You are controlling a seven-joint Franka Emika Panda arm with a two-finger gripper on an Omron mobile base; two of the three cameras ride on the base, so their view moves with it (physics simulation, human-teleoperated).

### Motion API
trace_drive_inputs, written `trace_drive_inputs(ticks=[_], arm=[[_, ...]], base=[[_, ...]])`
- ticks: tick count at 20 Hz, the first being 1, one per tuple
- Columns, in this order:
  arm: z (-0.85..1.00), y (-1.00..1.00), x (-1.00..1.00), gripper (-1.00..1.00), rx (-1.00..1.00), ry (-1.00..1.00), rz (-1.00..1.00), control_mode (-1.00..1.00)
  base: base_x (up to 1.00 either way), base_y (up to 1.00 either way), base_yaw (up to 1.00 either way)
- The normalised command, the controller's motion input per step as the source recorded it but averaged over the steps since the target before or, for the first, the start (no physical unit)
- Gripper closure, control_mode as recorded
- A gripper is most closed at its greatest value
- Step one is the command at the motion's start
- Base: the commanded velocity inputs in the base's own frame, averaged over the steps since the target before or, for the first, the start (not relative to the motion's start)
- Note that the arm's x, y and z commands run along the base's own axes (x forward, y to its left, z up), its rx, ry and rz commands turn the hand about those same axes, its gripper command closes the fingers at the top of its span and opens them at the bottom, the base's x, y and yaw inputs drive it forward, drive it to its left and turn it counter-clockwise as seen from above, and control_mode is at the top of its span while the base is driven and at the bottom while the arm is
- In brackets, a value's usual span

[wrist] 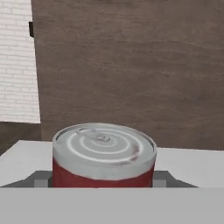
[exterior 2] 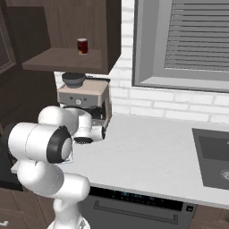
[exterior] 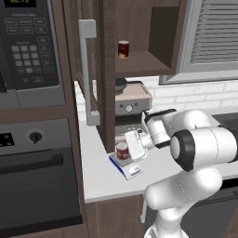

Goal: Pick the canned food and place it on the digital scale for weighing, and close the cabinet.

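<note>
The canned food (exterior: 122,151), dark red with a pale grey top, stands upright on the grey plate of the digital scale (exterior: 133,171) near the counter's front left. My gripper (exterior: 125,149) reaches in level from the right and is just at the can. In the hand view the can (wrist: 104,153) is very close, resting on the scale plate (wrist: 39,178); the fingertips are hidden. Above, the cabinet (exterior: 139,32) stands open, its door (exterior: 95,88) swung out toward me with the grey bar handle (exterior: 85,69).
A second red can (exterior: 123,49) (exterior 2: 82,45) sits on the cabinet shelf. A coffee machine (exterior: 132,104) (exterior 2: 85,99) stands right behind the scale. The microwave (exterior: 28,46) and oven (exterior: 37,172) fill the left. A sink (exterior 2: 214,156) lies at the far right.
</note>
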Motion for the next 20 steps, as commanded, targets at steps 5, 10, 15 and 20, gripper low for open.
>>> trace_drive_inputs(ticks=[5,10,15,20], arm=[[-0.04,0.0,0.1,1.0,0.0,0.0,0.0,-1.0],[-0.08,-0.03,-0.06,-1.0,0.0,0.0,0.0,-1.0],[0.0,-0.15,-0.2,-1.0,0.0,0.0,0.0,-1.0],[0.0,-0.08,-0.04,-1.0,0.0,0.0,0.0,-1.0]], base=[[0.0,0.0,0.0],[0.0,0.0,0.0],[0.0,0.0,0.0],[0.0,0.0,0.0]])
